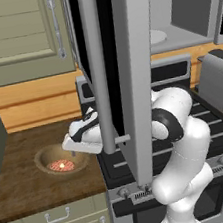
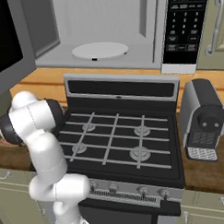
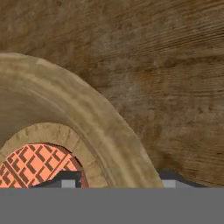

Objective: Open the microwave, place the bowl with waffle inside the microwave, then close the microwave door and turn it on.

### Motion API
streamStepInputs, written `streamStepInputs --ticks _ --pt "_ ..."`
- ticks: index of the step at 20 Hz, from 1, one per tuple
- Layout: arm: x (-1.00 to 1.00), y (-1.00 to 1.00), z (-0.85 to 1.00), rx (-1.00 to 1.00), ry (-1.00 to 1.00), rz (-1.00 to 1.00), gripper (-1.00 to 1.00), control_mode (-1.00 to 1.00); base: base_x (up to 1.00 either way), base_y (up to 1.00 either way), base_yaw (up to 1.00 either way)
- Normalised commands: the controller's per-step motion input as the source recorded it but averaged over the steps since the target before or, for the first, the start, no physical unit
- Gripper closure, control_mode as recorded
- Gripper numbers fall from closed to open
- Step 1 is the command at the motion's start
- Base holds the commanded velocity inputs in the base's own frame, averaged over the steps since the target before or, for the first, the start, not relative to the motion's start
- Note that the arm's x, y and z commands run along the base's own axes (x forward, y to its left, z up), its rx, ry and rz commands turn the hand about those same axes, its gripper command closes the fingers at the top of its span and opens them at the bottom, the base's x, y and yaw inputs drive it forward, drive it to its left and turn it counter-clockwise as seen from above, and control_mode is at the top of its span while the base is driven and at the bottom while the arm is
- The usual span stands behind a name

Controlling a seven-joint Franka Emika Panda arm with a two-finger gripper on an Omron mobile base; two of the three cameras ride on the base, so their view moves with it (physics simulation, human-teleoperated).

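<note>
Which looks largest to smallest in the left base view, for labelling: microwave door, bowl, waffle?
1. Tall silver-framed black-glass microwave door, though it stands nearest the camera.
2. Round tan wooden bowl.
3. Small reddish-pink waffle inside it.

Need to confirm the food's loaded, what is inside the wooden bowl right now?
The bowl on the wooden counter holds the reddish waffle, lying flat on its bottom. The gripper at the rim hides part of the bowl's right side.

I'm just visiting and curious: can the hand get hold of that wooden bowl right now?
Probably yes. The hand hangs at the bowl, one fingertip inside the rim, the other outside; the rim lies between.
</note>
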Motion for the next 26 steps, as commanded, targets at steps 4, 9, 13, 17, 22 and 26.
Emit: streamStepInputs --ticks 4,9,13,17,22,26 --pt "-0.31 -0.36 -0.36 0.00 0.00 0.00 1.00 -1.00 0.00 0.00 0.00" --pt "-0.28 -0.29 -0.19 0.00 0.00 0.00 1.00 -1.00 0.00 0.00 0.00" --pt "-0.25 -0.31 0.09 0.02 0.00 0.00 1.00 -1.00 0.00 0.00 0.00" --pt "-0.29 -0.52 0.53 0.14 -0.08 0.00 1.00 -1.00 0.00 0.00 0.00" --pt "-0.32 -0.87 1.00 0.23 -0.16 0.00 1.00 -1.00 0.00 0.00 0.00" --pt "-0.21 -0.99 1.00 0.10 -0.06 0.00 1.00 -1.00 0.00 0.00 0.00"
